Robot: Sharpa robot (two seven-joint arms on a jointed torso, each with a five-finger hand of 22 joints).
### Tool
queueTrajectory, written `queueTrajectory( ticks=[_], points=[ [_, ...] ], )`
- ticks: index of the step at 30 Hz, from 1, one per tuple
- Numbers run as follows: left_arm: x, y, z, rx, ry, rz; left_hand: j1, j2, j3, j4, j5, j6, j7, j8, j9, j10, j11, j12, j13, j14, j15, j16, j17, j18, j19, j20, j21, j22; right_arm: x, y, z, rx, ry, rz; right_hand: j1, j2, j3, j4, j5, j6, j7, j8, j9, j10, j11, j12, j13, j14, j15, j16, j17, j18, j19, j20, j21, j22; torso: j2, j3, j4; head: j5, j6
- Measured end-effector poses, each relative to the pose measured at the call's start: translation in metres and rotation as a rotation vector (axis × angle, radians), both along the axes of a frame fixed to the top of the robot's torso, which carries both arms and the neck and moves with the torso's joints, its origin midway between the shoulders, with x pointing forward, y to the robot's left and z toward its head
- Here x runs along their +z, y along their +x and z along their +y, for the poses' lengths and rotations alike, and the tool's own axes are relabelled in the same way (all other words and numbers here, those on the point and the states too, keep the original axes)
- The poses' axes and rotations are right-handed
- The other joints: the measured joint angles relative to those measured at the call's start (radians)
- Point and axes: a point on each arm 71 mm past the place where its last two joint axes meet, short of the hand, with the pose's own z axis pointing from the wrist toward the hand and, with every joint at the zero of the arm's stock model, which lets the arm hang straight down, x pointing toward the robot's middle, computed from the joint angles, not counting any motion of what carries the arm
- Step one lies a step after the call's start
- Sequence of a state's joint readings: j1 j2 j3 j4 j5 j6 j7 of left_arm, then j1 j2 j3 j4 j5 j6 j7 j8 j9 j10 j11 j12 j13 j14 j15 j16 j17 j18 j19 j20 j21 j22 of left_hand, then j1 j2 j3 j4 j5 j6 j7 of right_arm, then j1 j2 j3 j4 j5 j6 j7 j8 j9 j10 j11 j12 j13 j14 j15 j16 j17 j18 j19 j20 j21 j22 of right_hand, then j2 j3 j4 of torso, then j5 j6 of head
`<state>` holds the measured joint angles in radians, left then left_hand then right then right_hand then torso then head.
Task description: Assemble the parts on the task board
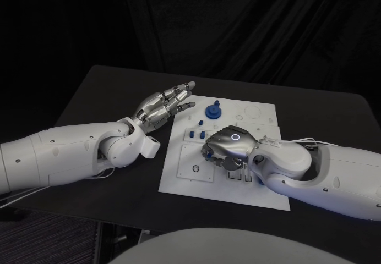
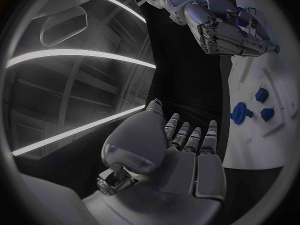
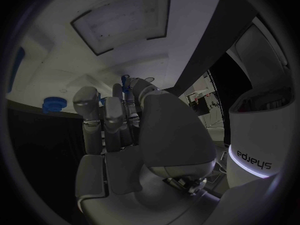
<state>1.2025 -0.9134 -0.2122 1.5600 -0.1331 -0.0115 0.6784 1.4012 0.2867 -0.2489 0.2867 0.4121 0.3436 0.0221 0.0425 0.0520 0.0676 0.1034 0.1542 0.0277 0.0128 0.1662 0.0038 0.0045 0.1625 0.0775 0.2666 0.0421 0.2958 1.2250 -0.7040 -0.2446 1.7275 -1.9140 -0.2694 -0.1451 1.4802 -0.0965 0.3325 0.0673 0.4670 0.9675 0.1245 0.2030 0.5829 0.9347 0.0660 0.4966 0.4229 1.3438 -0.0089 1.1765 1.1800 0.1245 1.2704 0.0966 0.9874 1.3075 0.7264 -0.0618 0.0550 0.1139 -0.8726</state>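
Parts: small blue pieces on the white task board [image 1: 181, 184] mid-table. A round knob-like part [image 1: 213, 111] stands toward the far end; short blue pegs [image 1: 196, 134] stand just beside my right hand.

Right hand: my right hand [image 1: 228, 147] is knuckles-up over the board's middle, fingers curled down. In the right wrist view a small blue part [image 3: 127, 83] shows at my fingertips [image 3: 119, 91]; it looks pinched there, but I cannot tell for sure.

Left hand: my left hand [image 1: 162, 104] hovers at the board's far left edge, fingers spread and straight, holding nothing, near the round knob but not touching it.

Handling, as I judge it: the parts look like hard plastic, light and stiff, smooth enough to slip or roll if nudged.

Where to hold: I'd pinch a peg on its sides near the top and keep it upright; I'd take the knob around its rim.

Risk: a sideways brush from my curled fingers could tip the nearby pegs.
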Motion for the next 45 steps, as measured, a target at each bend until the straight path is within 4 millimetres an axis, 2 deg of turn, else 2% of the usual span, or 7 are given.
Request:
queueTrajectory(
  ticks=[7,16,45],
  points=[
    [-0.002,0.0,0.0,0.0,0.0,0.004,0.009,-0.003,0.005,-0.001,0.005,0.007,0.014,0.0,0.0,0.0,0.0,0.0,0.0,0.0,0.0,0.0,0.0,0.0,0.0,0.0,0.0,-0.001,0.0,0.0,0.001,0.002,0.0,0.0,0.0,0.0,0.0,0.0,-0.004,0.0,0.0,0.0,0.0,0.0,0.0,-0.004,0.0,0.0,0.0,0.0,0.0,0.0,0.0,0.0,0.0,0.0,-0.001,-0.0003,-0.0003,0.001,0.0],
    [-0.007,-0.002,0.001,0.001,0.001,0.014,0.012,0.001,0.006,0.0,0.009,0.007,0.014,0.0,0.0,0.0,0.0,0.0,0.0,0.0,0.0,0.0,0.0,0.0,0.0,0.0,0.0,-0.002,-0.001,0.0,0.002,0.002,-0.001,-0.001,0.0,0.0,0.0,0.0,-0.004,0.0,0.0,-0.002,0.0,0.0,0.0,-0.004,-0.001,0.0,0.0,0.0,0.0,0.0,0.0,0.0,0.0,0.0,-0.001,-0.0005,-0.0018,0.001,0.0],
    [-0.012,-0.002,0.002,0.005,0.004,0.023,0.017,-0.003,0.008,-0.003,0.009,0.01,0.018,0.0,0.001,0.0,0.0,0.0,0.0,-0.004,0.004,0.0,0.0,0.0,0.0,0.0,0.0,-0.002,-0.001,-0.001,0.003,0.007,-0.001,0.002,-0.004,-0.004,0.0,0.0,-0.008,0.0,0.0,-0.011,-0.002,0.0,0.0,-0.012,-0.006,0.0,0.0,0.0,-0.004,0.0,0.0,0.0,0.0,0.0,0.0,-0.0012,-0.0007,0.004,0.0]
  ],
)
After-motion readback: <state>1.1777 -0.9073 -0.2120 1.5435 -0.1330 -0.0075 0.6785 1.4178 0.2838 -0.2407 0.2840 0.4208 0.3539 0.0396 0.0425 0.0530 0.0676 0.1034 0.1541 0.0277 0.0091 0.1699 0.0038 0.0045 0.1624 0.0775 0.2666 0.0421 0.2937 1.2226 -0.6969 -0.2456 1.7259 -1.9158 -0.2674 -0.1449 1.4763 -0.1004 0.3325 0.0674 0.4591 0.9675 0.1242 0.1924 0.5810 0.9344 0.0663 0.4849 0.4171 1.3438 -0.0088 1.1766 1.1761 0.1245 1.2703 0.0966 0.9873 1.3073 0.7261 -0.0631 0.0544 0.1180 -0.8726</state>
